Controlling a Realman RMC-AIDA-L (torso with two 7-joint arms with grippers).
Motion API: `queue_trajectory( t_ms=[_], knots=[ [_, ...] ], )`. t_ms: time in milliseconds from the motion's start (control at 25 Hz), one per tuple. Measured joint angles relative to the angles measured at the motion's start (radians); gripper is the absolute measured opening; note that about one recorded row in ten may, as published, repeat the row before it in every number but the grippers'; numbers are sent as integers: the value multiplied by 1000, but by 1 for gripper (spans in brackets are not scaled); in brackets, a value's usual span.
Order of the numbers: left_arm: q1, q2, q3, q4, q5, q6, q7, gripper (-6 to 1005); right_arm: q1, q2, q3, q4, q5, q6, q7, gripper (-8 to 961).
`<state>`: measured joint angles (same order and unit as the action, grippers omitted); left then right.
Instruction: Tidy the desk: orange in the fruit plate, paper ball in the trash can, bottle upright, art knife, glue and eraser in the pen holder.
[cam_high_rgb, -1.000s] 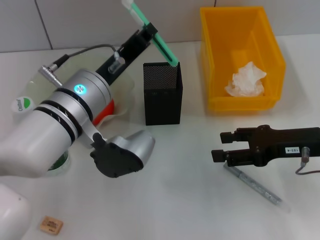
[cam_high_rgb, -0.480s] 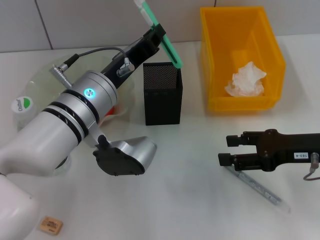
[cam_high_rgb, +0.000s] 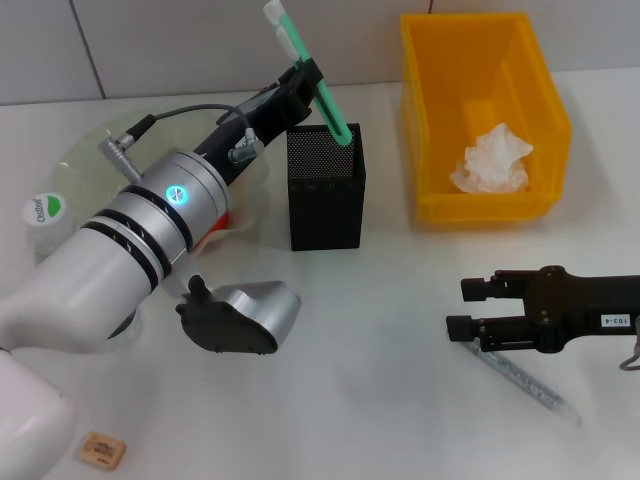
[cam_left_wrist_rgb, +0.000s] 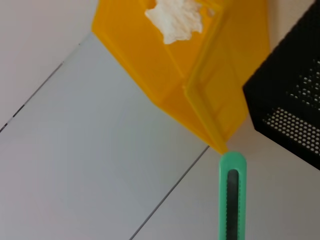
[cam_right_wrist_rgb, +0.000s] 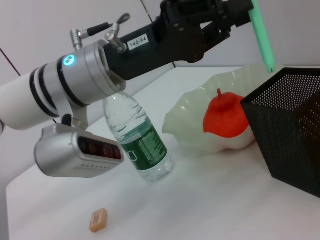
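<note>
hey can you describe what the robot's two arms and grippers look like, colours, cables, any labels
The left arm is silver-white with black rings, a glowing cyan dot, a grey side housing and grey cables with metal plugs. Its left gripper is black, with a white label reading 142-84. The right gripper is black and boxy, with a white numbered label and a cable at its wrist.

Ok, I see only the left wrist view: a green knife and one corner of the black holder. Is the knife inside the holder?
Observer: Not yet. The left gripper holds the knife tilted, its lower end just at the rim of the holder.
Operator: And where is the right gripper?
Observer: The right gripper is low over the table, open, at one end of a grey stick.
Operator: Is the bottle standing?
Observer: Yes, the bottle stands upright beside the plate.
</note>
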<state>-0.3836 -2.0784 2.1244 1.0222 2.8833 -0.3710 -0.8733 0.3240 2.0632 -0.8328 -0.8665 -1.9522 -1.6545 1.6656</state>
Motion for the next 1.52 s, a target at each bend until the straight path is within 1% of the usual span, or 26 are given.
queue_trajectory(
  t_ms=[80,160,360,640,720,880,920,960,1280,1520],
  knots=[
    [0,0,0,0,0,0,0,192,0,0,1,-1,0,-4,0,758],
    [-14,0,-6,-22,-1,0,63,192,2,0,1,-2,1,-9,3,758],
    [-36,0,-11,-57,-1,-3,99,193,1,1,7,-5,1,-17,3,758],
    [-47,0,-20,-68,-1,-3,136,194,1,2,11,-10,1,-32,3,758],
    [-57,-1,-39,-78,-1,-1,183,194,2,2,11,-11,1,-33,3,758],
    [-61,-1,-48,-84,-1,2,206,194,3,3,11,-11,1,-34,3,758],
    [-63,-1,-56,-90,-1,5,252,194,4,3,11,-11,1,-34,3,758],
    [-63,-1,-56,-93,-1,7,262,194,5,3,11,-11,1,-34,3,758],
    [-62,0,-46,-117,2,9,270,195,9,6,12,-11,1,-34,4,758],
    [-60,-1,-17,-121,0,8,270,196,9,6,12,-9,1,-34,1,757]
  ],
)
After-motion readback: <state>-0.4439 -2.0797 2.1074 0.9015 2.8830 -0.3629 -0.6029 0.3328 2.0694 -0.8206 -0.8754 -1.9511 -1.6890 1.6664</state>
